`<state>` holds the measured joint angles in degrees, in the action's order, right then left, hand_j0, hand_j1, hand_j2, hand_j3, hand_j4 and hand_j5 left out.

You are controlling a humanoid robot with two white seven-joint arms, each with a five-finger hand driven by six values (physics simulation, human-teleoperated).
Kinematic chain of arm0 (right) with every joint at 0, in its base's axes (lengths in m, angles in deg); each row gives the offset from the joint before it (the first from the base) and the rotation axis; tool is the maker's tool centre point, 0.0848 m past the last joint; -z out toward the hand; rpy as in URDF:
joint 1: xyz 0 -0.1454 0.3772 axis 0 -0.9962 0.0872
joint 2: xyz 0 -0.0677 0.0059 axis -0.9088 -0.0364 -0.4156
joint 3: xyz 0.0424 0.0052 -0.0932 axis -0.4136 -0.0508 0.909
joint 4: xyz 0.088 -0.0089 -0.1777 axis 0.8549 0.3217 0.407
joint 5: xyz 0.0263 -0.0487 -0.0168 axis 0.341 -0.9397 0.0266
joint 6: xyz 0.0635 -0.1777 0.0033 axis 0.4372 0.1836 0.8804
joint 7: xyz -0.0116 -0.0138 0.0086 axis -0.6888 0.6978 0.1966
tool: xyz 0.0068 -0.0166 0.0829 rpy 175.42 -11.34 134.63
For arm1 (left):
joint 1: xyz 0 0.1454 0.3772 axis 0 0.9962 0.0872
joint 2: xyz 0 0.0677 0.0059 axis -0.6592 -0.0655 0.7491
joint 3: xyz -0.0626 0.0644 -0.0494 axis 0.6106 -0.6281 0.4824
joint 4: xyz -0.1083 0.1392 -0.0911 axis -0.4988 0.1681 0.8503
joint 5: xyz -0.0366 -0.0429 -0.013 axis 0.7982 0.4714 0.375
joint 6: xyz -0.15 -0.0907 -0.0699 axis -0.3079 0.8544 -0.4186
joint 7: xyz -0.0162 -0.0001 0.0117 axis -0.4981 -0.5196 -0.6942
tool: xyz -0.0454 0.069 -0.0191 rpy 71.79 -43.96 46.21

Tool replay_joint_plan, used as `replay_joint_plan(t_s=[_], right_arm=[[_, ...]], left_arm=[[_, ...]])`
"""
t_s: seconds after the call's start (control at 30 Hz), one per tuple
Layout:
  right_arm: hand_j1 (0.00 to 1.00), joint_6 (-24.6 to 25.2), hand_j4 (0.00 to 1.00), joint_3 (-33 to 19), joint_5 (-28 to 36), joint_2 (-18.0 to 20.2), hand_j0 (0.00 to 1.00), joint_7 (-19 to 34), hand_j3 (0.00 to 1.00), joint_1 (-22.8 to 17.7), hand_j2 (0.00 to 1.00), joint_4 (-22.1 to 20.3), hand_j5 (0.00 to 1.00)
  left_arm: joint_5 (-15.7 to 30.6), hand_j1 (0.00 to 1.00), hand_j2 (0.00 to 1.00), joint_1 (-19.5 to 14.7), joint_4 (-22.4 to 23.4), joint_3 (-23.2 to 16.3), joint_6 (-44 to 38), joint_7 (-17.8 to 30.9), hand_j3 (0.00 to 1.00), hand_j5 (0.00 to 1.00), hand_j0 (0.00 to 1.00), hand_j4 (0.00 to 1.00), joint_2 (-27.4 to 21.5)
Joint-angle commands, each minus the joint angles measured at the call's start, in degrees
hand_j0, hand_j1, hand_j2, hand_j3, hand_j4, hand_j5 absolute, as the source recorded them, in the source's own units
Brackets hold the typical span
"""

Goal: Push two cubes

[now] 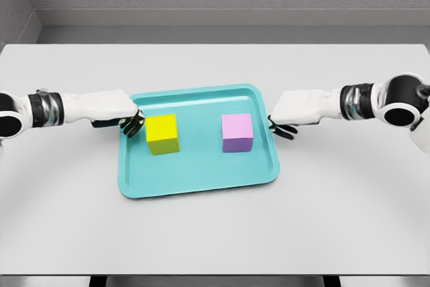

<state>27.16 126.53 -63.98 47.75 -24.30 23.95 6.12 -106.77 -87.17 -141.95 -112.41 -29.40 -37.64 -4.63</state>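
Sitting on a smooth teal tray (201,183), yellow cube (162,134) and purple cube (236,132) look matte. Left hand (127,120), fingers curled, seemingly touches yellow; right hand (285,122), curled, holds nothing beside the rim.

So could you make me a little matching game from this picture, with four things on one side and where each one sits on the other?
Things:
1. yellow cube
2. purple cube
3. left hand
4. right hand

Places:
A. outside the tray's right rim, apart from either cube
B. in the left half of the teal tray
C. at the tray's left rim, dark fingers close beside a cube
D. in the right half of the tray

Pairs: 1-B, 2-D, 3-C, 4-A
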Motion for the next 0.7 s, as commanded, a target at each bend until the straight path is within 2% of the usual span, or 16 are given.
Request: replay_joint_plan(t_s=[0.0, 0.3, 0.37, 0.47, 0.67], right_arm=[[0.02, 0.1, 0.02, 0.8, -0.3, -1.7, 0.02, 0.0, 0.02, 0.0, 0.02, 1.6, 0.02], [0.03, 0.1, 0.03, 2.8, -0.4, -3.8, 0.03, 0.0, 0.03, 1.2, 0.03, 4.4, 0.03], [0.03, 0.1, 0.03, 2.8, -0.4, -4.0, 0.03, 0.0, 0.03, 1.2, 0.03, 4.9, 0.03], [0.03, 0.1, 0.03, 2.9, -1.4, -4.2, 0.03, 0.0, 0.03, 1.2, 0.03, 4.9, 0.03], [0.03, 0.1, 0.03, 4.2, -1.5, -5.7, 0.03, 0.0, 0.03, 1.8, 0.03, 4.9, 0.03]], left_arm=[[-0.2, 0.11, 0.11, 0.0, 0.8, 0.1, -0.1, 0.0, 0.11, 0.11, 0.11, 0.11, 0.1], [-1.8, 0.11, 0.11, 0.1, 0.8, 0.0, -0.1, 0.0, 0.11, 0.11, 0.11, 0.11, 1.1], [-1.9, 0.11, 0.11, 0.1, 0.8, -1.1, -0.1, 0.0, 0.11, 0.11, 0.11, 0.11, 1.5], [-3.5, 0.11, 0.11, 0.1, 0.8, -1.1, -0.1, 0.0, 0.11, 0.11, 0.11, 0.11, 3.2], [-3.5, 0.11, 0.11, 0.1, 0.8, -1.1, -0.1, 0.0, 0.11, 0.11, 0.11, 0.11, 3.3]])
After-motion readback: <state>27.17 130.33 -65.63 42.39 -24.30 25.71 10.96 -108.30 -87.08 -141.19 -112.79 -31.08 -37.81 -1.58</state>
